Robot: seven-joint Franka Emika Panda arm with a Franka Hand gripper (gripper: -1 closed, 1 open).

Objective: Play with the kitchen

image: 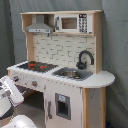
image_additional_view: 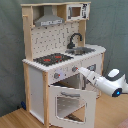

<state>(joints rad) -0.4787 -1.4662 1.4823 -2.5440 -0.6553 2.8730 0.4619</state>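
Standing against a grey-green curtain [image: 116,45], the kitchen [image_additional_view: 60,60] is filling most of both exterior views, with light-wood side panels and white fronts. A grey hood [image_additional_view: 49,21] is hanging under the top shelf, and the small microwave [image: 72,23] is sitting beside it; in the first exterior view the microwave is lying toward the first exterior view's right of the hood. On the counter, the black hob [image_additional_view: 52,59] is showing red rings, and the black faucet [image: 84,59] is curving over the sink [image: 72,74]. In the second exterior view the windowed oven door [image_additional_view: 70,102] is hanging open, swung outward sideways from the cabinet front. The white robot arm [image_additional_view: 107,84] is reaching in from the second exterior view's right, and its gripper [image_additional_view: 76,69] is sitting out in front of the knob panel just under the hob, above the open door. Whether its fingers are spread or closed I cannot tell. In the first exterior view the arm is showing only at the lower left edge, near the knobs [image: 34,83].
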